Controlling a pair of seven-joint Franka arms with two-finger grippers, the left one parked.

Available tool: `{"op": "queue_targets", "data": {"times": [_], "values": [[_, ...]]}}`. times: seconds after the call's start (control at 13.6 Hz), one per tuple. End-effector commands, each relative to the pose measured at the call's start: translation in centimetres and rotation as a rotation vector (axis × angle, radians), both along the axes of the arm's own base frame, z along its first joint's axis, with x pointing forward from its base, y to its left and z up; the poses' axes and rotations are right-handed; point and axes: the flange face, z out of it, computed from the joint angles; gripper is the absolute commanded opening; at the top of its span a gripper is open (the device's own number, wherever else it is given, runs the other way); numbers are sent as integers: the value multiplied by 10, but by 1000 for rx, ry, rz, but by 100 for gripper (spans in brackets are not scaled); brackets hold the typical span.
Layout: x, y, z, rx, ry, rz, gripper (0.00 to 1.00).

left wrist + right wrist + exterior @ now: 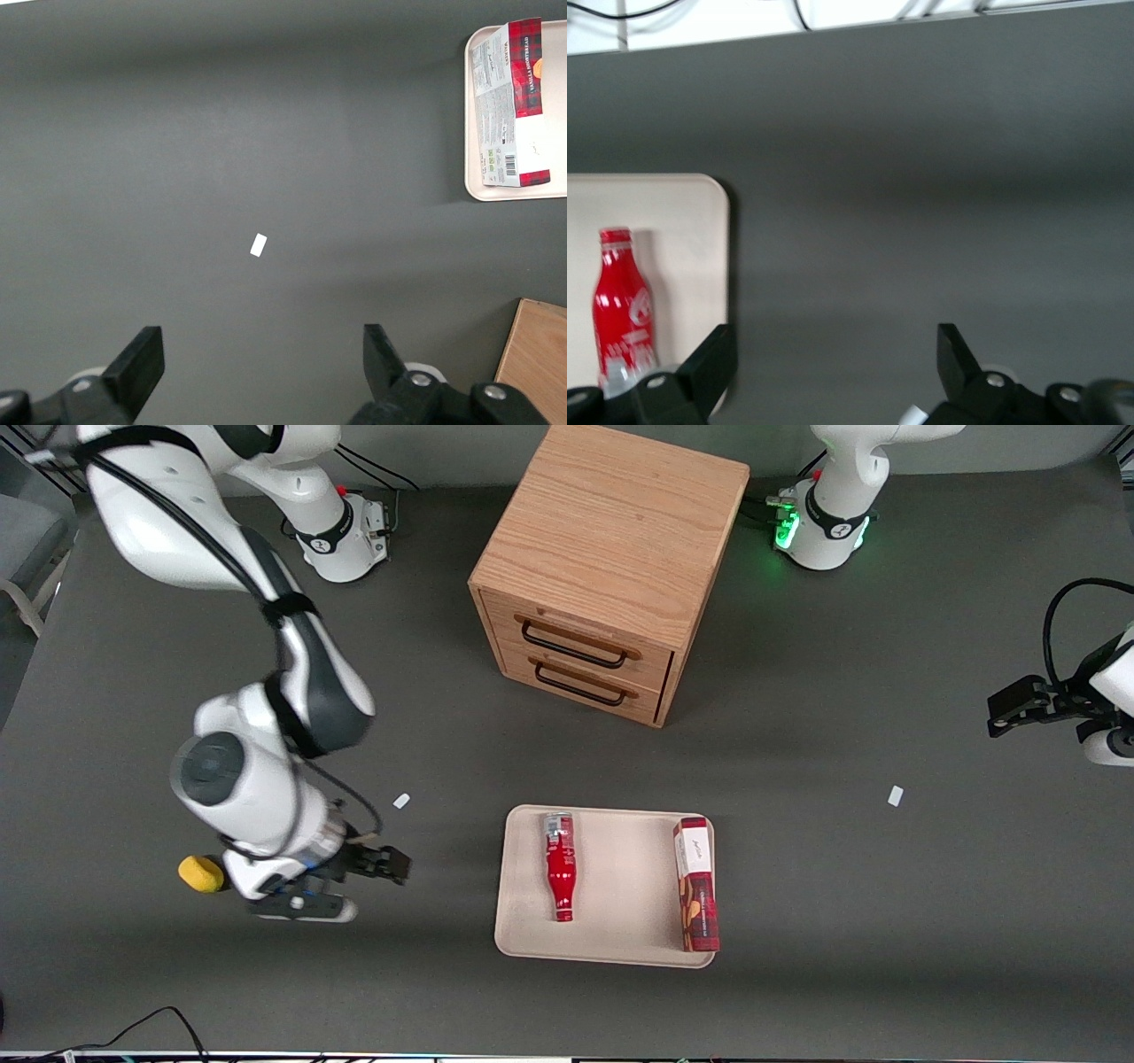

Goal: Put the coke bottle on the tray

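The coke bottle (560, 865) lies on its side on the beige tray (611, 934), its red neck pointing toward the front camera and its silvery base toward the cabinet. In the right wrist view the coke bottle (622, 310) rests on the tray (691, 230) near a rounded corner. My gripper (399, 865) hovers high over bare table beside the tray, toward the working arm's end and well apart from the bottle. It is open, and only grey table shows between the fingers (713, 359) of the gripper (837, 354).
A red-and-white box (695, 886) lies along the tray's edge toward the parked arm. A wooden two-drawer cabinet (611, 558) stands farther from the front camera. A yellow object (201, 873) sits by the working arm's wrist. White tape bits (401, 801) (895, 795) mark the table.
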Motion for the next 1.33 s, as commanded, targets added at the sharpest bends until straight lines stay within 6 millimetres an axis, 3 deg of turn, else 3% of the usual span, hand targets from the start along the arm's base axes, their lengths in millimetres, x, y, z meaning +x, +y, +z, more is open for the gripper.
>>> {"op": "queue_targets", "data": {"times": [0.0, 0.22, 0.44, 0.59, 0.89, 1.03, 1.25], "values": [[-55, -64, 42, -27, 81, 1, 100], [-97, -108, 85, -63, 131, -9, 100], [-154, -127, 116, -69, 120, -10, 100], [-176, -141, 135, -68, 156, -30, 100], [-190, -155, 170, -57, 126, -68, 100], [-187, -156, 188, -54, 91, -74, 100], [-182, -156, 192, -54, 83, -75, 100]]}}
